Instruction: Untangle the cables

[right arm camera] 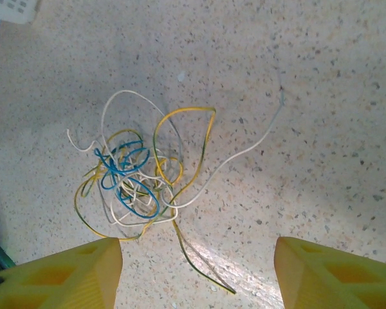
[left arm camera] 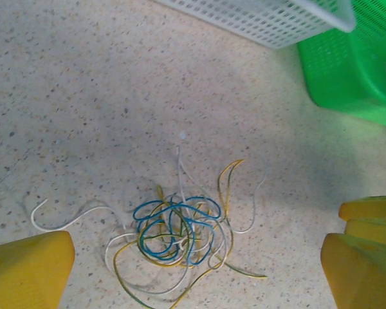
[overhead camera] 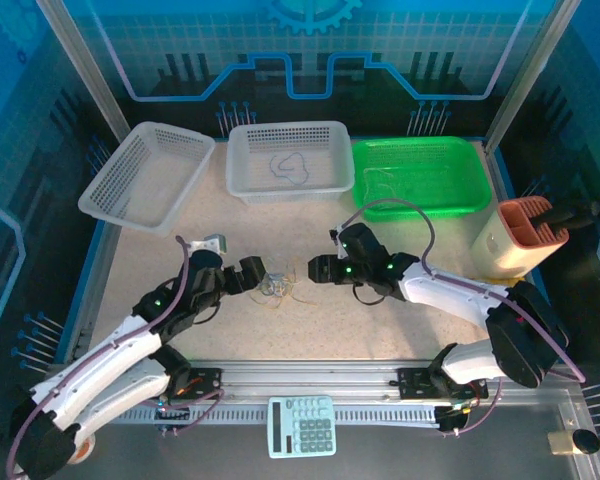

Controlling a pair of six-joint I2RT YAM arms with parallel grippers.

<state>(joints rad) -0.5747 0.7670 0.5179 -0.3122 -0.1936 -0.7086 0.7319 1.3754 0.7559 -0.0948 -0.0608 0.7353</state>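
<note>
Low in the overhead frame, a calculator (overhead camera: 302,425) lies beside the arm bases. Just above it, at mid-frame, I have the left gripper (overhead camera: 264,276) and the right gripper (overhead camera: 313,268) facing each other, each with fingers spread wide and gripping nothing. Between them, on the speckled table (overhead camera: 380,330), sit the cables (overhead camera: 276,287): a loose knot of blue, yellow and white loops, touched by neither gripper. Across the top of the frame stand a tilted white basket (overhead camera: 110,190), a middle white basket (overhead camera: 290,190) and a green basket (overhead camera: 470,190).
</note>
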